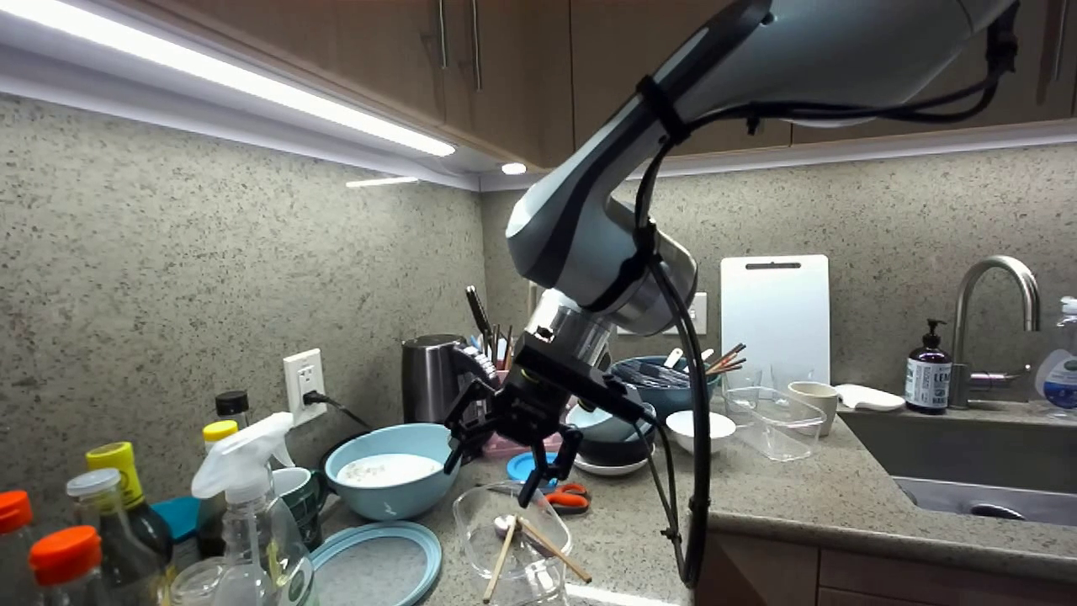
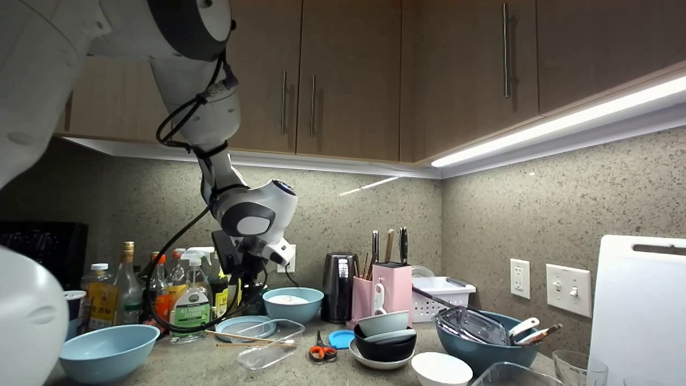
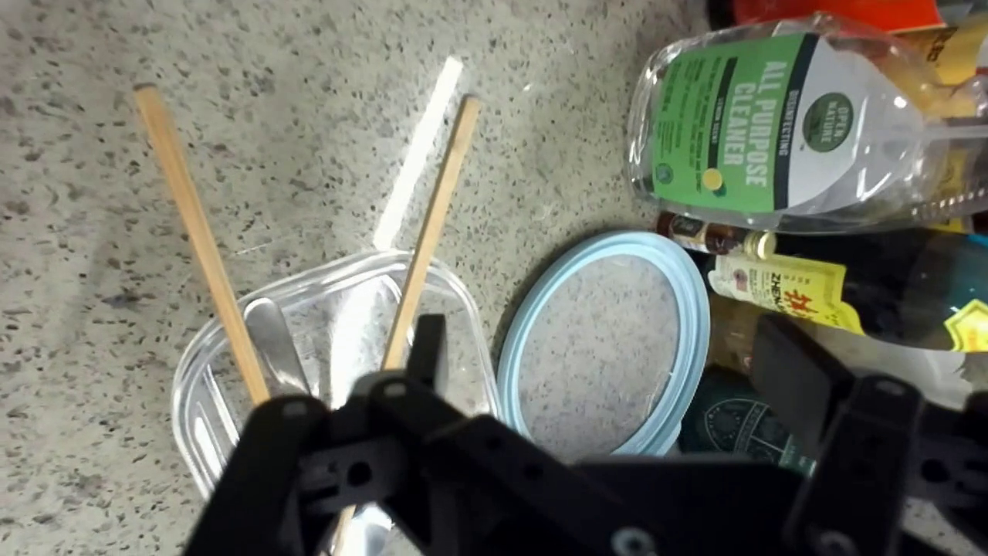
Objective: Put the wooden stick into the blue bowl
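Note:
Two wooden sticks lie across a clear plastic container (image 1: 463, 526). The paler one (image 1: 501, 560) and the browner one (image 1: 555, 549) also show in the wrist view (image 3: 204, 239) (image 3: 432, 232), their lower parts hidden by my gripper. The light-blue bowl (image 1: 391, 497) with a whitish inside stands at the back by the wall; it shows in both exterior views (image 2: 293, 308) but not in the wrist view. My gripper (image 1: 490, 481) is open and empty, held above the counter between bowl and container. In the wrist view its fingers (image 3: 610, 363) are wide apart, with nothing between them.
A flat blue-rimmed dish (image 1: 433, 560) lies beside the container. Spray bottle (image 1: 248, 522) and sauce bottles stand along the wall. Orange-handled scissors (image 1: 568, 498), stacked dark bowls (image 2: 386, 348) and a kettle (image 2: 338, 287) are near. Another light-blue bowl (image 2: 110, 354) stands nearer the robot base.

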`<state>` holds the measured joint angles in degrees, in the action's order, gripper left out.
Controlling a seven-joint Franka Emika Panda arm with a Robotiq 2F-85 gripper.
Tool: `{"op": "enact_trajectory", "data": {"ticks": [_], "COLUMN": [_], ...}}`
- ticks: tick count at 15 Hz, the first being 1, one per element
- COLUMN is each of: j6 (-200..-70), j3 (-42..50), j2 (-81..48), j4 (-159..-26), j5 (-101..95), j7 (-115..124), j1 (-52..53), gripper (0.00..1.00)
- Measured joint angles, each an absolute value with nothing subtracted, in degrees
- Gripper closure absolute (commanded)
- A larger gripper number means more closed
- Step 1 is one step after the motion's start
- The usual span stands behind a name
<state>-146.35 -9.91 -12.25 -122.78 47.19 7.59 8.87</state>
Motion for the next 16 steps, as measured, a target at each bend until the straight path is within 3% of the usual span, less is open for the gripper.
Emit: {"op": "enact_trajectory", "data": {"ticks": [11,12,13,16], "j6": [-142.0,-141.4,-140.8,-138.9], "j3": [-9.4,-9.4,-9.4,-9.3], "j2": [-15.9,-16.7,-17.4,-19.5], "j4": [-122.2,-122.0,-121.7,-120.2], "j5": [43.0,42.4,42.1,42.0], "j7": [17.0,18.7,20.2,23.3], "j1": [9.3,9.4,9.5,9.8], "gripper": [0.0,0.07,0.26,0.47]}}
